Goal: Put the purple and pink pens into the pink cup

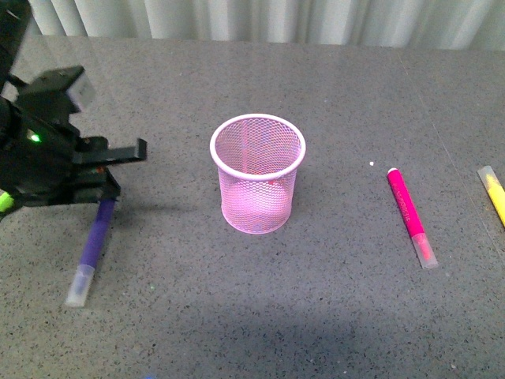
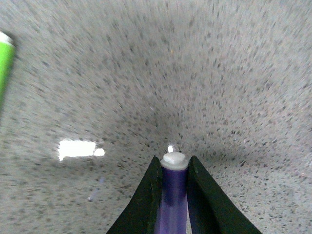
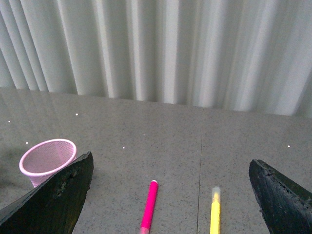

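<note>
The left gripper [image 2: 174, 159] pinches the purple pen [image 2: 173, 197] between its fingers. The right gripper [image 3: 170, 165] gapes wide — pink pen [image 3: 149, 204] lying ahead, between its fingers.

My left gripper [image 2: 174, 163] is black; the purple pen [image 1: 99, 233] is dark violet with a clear cap and a white end. The pink cup [image 1: 257, 174] is pale pink wire mesh, the pink pen [image 1: 408, 212] magenta, the desk [image 1: 355, 316] grey with dark speckles.
</note>
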Robot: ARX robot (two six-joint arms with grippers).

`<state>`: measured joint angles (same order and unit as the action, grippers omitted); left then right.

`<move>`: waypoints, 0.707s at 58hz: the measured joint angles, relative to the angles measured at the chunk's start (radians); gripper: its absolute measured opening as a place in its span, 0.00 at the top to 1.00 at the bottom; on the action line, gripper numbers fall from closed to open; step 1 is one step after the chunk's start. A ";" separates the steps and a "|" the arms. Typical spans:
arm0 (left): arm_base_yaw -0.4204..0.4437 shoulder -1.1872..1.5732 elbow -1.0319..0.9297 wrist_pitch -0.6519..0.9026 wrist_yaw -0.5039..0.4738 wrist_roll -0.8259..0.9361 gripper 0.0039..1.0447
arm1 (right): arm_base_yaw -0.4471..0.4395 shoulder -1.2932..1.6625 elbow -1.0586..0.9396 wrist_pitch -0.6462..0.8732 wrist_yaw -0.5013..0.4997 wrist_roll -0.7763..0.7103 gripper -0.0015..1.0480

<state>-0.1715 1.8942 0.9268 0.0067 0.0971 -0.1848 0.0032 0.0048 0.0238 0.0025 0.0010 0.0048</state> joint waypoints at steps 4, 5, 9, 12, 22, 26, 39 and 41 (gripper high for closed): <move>0.016 -0.071 -0.008 0.001 0.000 0.006 0.93 | 0.000 0.000 0.000 0.000 0.000 0.000 0.07; 0.018 -0.083 -0.009 0.001 0.000 0.007 0.93 | 0.000 0.000 0.000 0.000 0.000 0.000 0.07; 0.026 -0.180 -0.009 0.001 0.002 0.009 0.93 | 0.000 0.000 0.000 0.000 0.000 0.000 0.07; 0.024 -0.241 -0.003 0.006 0.003 0.006 0.93 | 0.000 0.000 0.000 0.000 0.000 0.000 0.07; -0.058 -0.329 0.074 0.111 -0.024 -0.073 0.93 | 0.000 0.000 0.000 0.000 0.000 0.000 0.07; -0.100 -0.329 0.101 0.130 -0.048 -0.077 0.93 | 0.000 0.000 0.000 0.000 0.000 0.000 0.07; -0.247 -0.247 0.170 0.246 -0.105 -0.158 0.93 | 0.000 0.000 0.000 0.000 0.000 0.000 0.07; -0.260 -0.229 0.172 0.251 -0.111 -0.163 0.93 | 0.000 0.000 0.000 0.000 0.000 0.000 0.07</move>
<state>-0.4313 1.6650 1.0988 0.2581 -0.0139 -0.3473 0.0032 0.0048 0.0238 0.0025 0.0010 0.0048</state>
